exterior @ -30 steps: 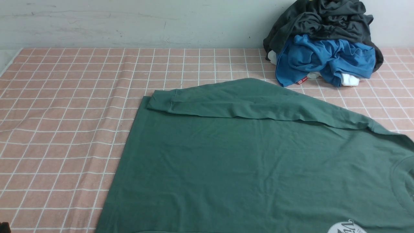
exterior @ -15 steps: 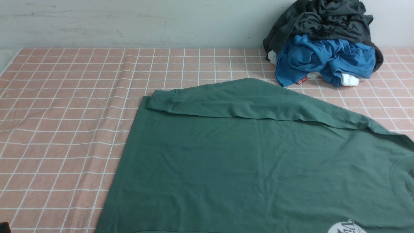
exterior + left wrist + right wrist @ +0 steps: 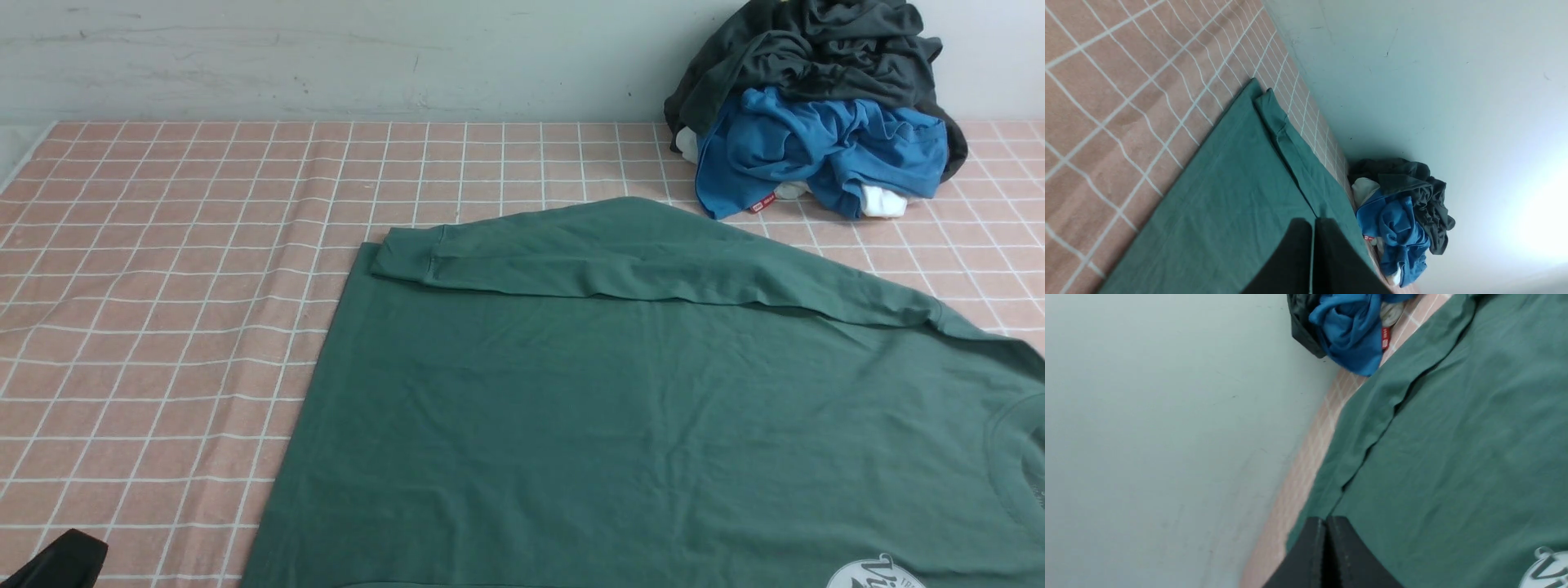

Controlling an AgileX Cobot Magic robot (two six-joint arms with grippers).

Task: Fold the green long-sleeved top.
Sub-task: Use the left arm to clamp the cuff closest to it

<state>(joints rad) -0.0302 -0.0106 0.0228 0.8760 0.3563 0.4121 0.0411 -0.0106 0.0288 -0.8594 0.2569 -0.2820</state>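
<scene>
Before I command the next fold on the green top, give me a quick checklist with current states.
1. Green top spread flat on the tablecloth: ok.
2. Far sleeve folded onto the body: ok.
3. Top's near edge: cannot tell, out of view.
4. Left end effector open for a grasp: not ok, shut and empty.
5. Right end effector open for a grasp: not ok, shut and empty.
6. Clothes pile clear of the top: cannot tell, the blue garment has a corner very close to the sleeve.
</scene>
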